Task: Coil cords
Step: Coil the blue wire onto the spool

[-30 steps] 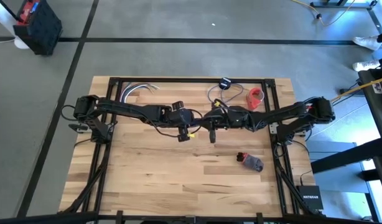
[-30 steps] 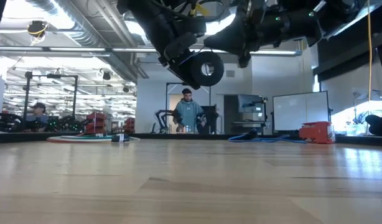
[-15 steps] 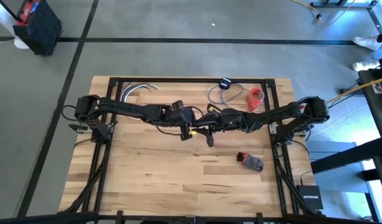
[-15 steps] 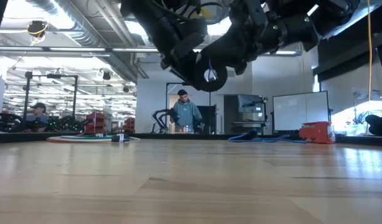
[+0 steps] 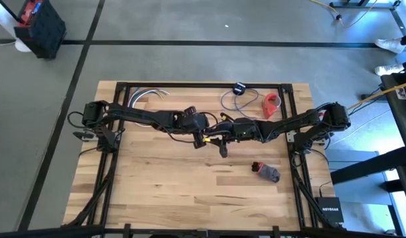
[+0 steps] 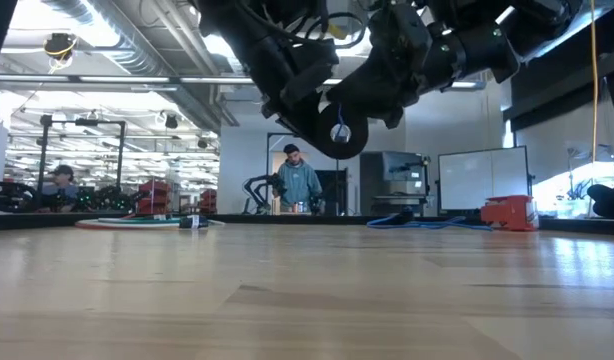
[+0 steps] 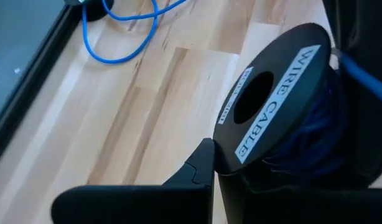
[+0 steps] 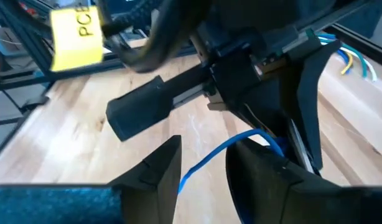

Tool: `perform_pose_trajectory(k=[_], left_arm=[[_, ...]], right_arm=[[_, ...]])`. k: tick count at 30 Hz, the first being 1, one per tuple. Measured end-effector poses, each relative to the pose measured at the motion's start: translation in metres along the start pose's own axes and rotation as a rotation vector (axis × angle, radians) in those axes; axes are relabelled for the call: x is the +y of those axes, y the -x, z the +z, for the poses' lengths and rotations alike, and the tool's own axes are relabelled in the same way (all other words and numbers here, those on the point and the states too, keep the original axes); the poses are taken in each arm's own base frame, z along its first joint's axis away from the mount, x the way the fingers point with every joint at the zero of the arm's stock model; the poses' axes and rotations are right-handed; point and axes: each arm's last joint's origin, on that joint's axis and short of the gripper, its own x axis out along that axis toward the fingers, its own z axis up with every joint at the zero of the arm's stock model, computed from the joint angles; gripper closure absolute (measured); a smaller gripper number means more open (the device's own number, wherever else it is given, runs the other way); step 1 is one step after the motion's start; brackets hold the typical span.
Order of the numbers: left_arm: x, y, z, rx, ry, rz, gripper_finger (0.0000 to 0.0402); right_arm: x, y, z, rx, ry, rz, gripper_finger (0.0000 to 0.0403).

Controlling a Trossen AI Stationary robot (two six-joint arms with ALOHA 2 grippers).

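A black spool [image 7: 272, 106] marked WIRE CABLE, with blue cord wound on it, hangs over the table's middle [image 5: 223, 149] [image 6: 337, 133]. My left gripper [image 7: 213, 168] [image 5: 213, 137] is shut on it. My right gripper [image 8: 200, 165] [image 5: 225, 131] stands open just right of the spool. A strand of the blue cord [image 8: 209, 155] runs between its fingers; whether it touches them I cannot tell. Another blue cord lies in loose loops [image 5: 233, 100] [image 7: 116, 37] at the far edge, ending at a small black disc [image 5: 239, 87]. My left gripper pinches the rim of the spool's labelled flange [image 7: 225, 163] between its two fingers. The fingers come from the table's left, slanting down. The spool is lifted clear of the table and tilted, its flange face turned toward the near edge [image 6: 337, 133].
A red object [image 5: 272, 104] lies right of the cord loops. A grey and red bundle [image 5: 266, 172] lies at the near right. Pale cables [image 5: 147, 96] lie at the far left. Black frame rails [image 5: 190, 84] edge the table. People show in the room beyond [image 6: 299, 185].
My right gripper has sunk a little and come closer to the spool. The spool, still held by my left gripper, hangs at about the same height as before.
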Motion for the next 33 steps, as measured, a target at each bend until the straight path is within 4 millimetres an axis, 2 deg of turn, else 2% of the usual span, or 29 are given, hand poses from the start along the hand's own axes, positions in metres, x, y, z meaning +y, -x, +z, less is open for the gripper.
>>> perform_pose_trajectory(k=[3,8,14,19,27,33], left_arm=[[-0.001,0.0,0.0,0.0,-0.078,0.005,0.04],[-0.004,-0.004,-0.005,0.01,-0.193,0.006,0.04],[-0.008,-0.029,-0.022,0.045,-0.261,0.077,0.04],[-0.015,-0.047,-0.034,0.085,-0.323,0.131,0.04],[-0.015,-0.048,-0.038,0.113,-0.259,0.132,0.04],[-0.015,-0.047,-0.039,0.117,-0.208,0.136,0.0372]], right_arm=[[-0.001,0.0,-0.002,0.026,0.029,-0.013,0.0249],[-0.002,0.0,-0.005,0.055,0.187,-0.057,0.0249],[-0.007,-0.009,-0.021,0.124,0.271,-0.104,0.0249],[-0.012,-0.025,-0.047,0.215,0.318,-0.115,0.0249],[-0.012,-0.031,-0.061,0.278,0.334,-0.093,0.0249],[-0.013,-0.032,-0.066,0.305,0.333,-0.081,0.0249]])
